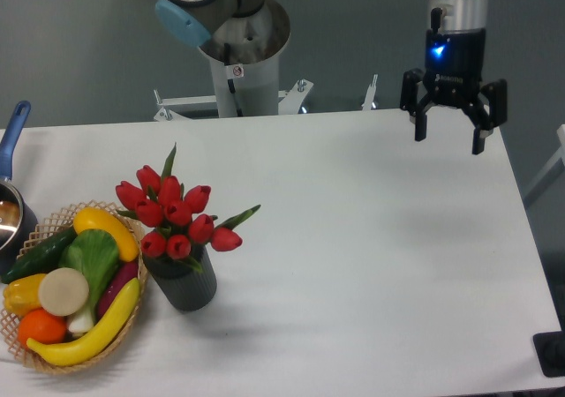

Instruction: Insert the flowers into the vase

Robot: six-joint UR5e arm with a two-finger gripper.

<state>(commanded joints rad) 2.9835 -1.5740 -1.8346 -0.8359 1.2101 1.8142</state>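
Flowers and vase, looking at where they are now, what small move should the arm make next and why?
Probably none beyond parking: the flowers already stand in the vase beside the basket, stems down in its mouth. The gripper hangs open and empty near the table's far right edge, well away from them. I'd just lift it a little higher and stop.

a white table before a plain grey wall.

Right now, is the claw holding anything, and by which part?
Nothing. The claw is open and empty above the table's far right; the flowers stand in the vase.
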